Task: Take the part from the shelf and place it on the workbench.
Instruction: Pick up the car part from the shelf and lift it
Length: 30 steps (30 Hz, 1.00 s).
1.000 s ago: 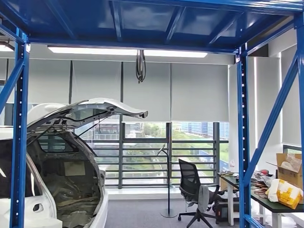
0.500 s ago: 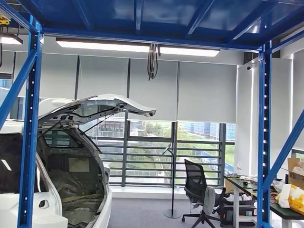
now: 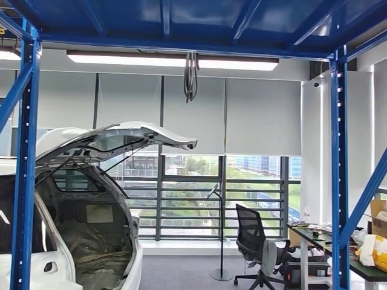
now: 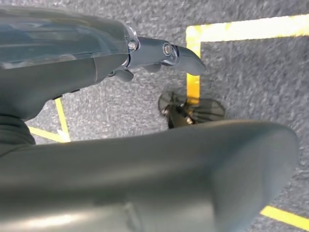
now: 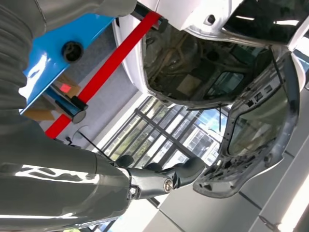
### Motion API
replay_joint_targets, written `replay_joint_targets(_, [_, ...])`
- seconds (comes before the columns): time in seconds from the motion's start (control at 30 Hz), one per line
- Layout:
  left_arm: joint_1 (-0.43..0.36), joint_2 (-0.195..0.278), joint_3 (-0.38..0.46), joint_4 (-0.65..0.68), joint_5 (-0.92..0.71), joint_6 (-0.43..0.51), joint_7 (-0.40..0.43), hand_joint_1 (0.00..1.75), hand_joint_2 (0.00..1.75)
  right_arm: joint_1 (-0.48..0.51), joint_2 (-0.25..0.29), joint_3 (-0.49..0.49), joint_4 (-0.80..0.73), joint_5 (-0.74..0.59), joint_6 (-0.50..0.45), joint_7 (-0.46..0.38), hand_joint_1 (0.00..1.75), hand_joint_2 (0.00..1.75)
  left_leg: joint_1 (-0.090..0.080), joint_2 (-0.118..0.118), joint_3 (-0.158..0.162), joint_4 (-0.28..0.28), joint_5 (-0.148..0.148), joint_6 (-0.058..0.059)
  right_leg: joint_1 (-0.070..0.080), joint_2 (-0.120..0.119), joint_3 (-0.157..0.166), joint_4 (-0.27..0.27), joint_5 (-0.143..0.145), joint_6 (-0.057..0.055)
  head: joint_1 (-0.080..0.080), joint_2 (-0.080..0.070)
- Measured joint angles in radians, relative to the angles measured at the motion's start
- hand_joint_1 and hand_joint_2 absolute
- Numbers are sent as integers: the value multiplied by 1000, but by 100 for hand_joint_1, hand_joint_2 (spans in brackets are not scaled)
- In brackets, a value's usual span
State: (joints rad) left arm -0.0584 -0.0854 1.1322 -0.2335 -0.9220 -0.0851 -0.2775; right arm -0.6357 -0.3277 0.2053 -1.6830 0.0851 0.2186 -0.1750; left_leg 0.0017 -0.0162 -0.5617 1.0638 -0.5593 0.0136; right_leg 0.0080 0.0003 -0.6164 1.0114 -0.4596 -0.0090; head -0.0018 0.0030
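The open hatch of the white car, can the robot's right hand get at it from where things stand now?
Probably not yet. In the head view the white car and its raised hatch stand beyond the blue shelf post. The right hand holds nothing and touches nothing.

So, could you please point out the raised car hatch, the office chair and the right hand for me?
raised car hatch [image 3: 136, 134]: head view, on its white outer panel.
office chair [image 3: 248, 226]: head view, on the black backrest.
right hand [image 5: 160, 181]: right wrist view, on its dark fingers.
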Motion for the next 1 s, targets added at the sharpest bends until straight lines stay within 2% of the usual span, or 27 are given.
replay_joint_targets(0.03, [0, 0, 0, 0, 0, 0, 0, 0, 0, 3, 0, 0, -2, 0, -1, -2, 0, 175, 1, 1, -21, 42, -17, -4, -3, -2, 11, -8, -2, -3, 0, 0])
replay_joint_targets(0.1, [1, 0, 0, 0, 0, 0, 0, 0, 0, 15, 0, 0, -2, -1, -2, -7, 0, 175, 5, 2, -97, 166, -53, -13, -3, -4, 26, -11, -12, -6, 0, 0])
replay_joint_targets(0.13, [2, 1, 0, 0, -1, 1, 0, 0, 0, 25, 0, 0, -2, -2, -2, -8, 0, 175, 8, 3, -132, 212, -57, -17, -4, -5, 33, -11, -19, -5, 0, 0])
replay_joint_targets(0.17, [5, 1, 0, 0, -1, 1, 1, 0, 0, 36, 0, -1, -3, -6, -1, -10, 0, 175, 12, 4, -153, 228, -44, -21, -5, -4, 41, -11, -26, -3, 0, -1])
replay_joint_targets(0.2, [7, 1, 0, 0, -2, 2, 1, 0, 0, 46, 0, -2, -3, -12, 2, -12, 0, 175, 16, 5, -156, 206, -12, -25, -8, -4, 51, -9, -33, 0, 0, -1])
replay_joint_targets(0.27, [9, 1, 0, 0, -2, 2, 1, 0, 0, 63, -3, -6, -3, -31, 12, -13, 0, 175, 22, 7, -124, 97, 73, -34, -13, -3, 70, -5, -51, 11, 0, -1])
replay_joint_targets(0.3, [8, 1, 0, 1, -3, 2, 0, 0, 0, 70, -7, -9, -2, -41, 17, -14, 0, 175, 23, 8, -105, 46, 99, -34, -13, -2, 76, -1, -60, 19, 0, -1])
replay_joint_targets(0.33, [8, 1, 0, 1, -3, 3, 0, 0, 0, 78, -13, -12, -2, -49, 21, -15, 0, 175, 23, 8, -92, 13, 109, -30, -13, -1, 79, 1, -66, 26, 0, -1])
replay_joint_targets(0.37, [8, 1, 0, 2, -3, 3, 0, 0, 0, 87, -20, -15, -2, -54, 23, -17, 0, 175, 20, 8, -87, 0, 105, -24, -12, -1, 79, 0, -69, 31, 0, -1])
replay_joint_targets(0.43, [10, 1, 0, 2, -4, 5, -1, 0, 0, 101, -31, -21, -3, -59, 24, -22, 0, 175, 18, 7, -84, -10, 101, -11, -12, -1, 80, -4, -70, 33, 0, -1])
replay_joint_targets(0.53, [11, 2, 0, 2, -9, 9, -3, 0, 0, 117, -40, -32, -3, -55, 20, -26, 0, 175, 18, 4, -84, -13, 99, -5, -13, -2, 85, -11, -69, 29, 0, -1])
replay_joint_targets(0.67, [8, 3, 2, 3, -12, 10, -8, 0, 0, 141, -43, -42, -9, 0, -8, -25, 0, 175, 16, 2, -83, -13, 95, 2, -13, -3, 91, -21, -69, 29, 0, -1])
replay_joint_targets(0.77, [7, 3, 8, 3, -12, 11, -12, 0, 0, 178, -42, -53, -26, 90, -50, -24, 0, 175, 14, 3, -82, -13, 93, 4, -14, -4, 93, -24, -70, 32, 0, -1])
replay_joint_targets(0.83, [7, 3, 12, 3, -12, 12, -14, 0, 0, 214, -41, -58, -41, 157, -83, -24, 0, 175, 13, 3, -81, -12, 93, 5, -15, -4, 94, -24, -71, 40, 0, -1])
replay_joint_targets(0.9, [8, 3, 17, 3, -12, 12, -16, 0, 0, 260, -38, -60, -60, 249, -127, -20, 0, 175, 13, 3, -80, -12, 92, 6, -16, -4, 95, -25, -72, 48, 0, -1])
replay_joint_targets(1.0, [9, 3, 26, 3, -12, 17, -17, 0, 0, 349, -32, -60, -92, 411, -193, -4, 0, 175, 14, 2, -77, -13, 92, 6, -15, -4, 96, -24, -73, 50, 0, -1])
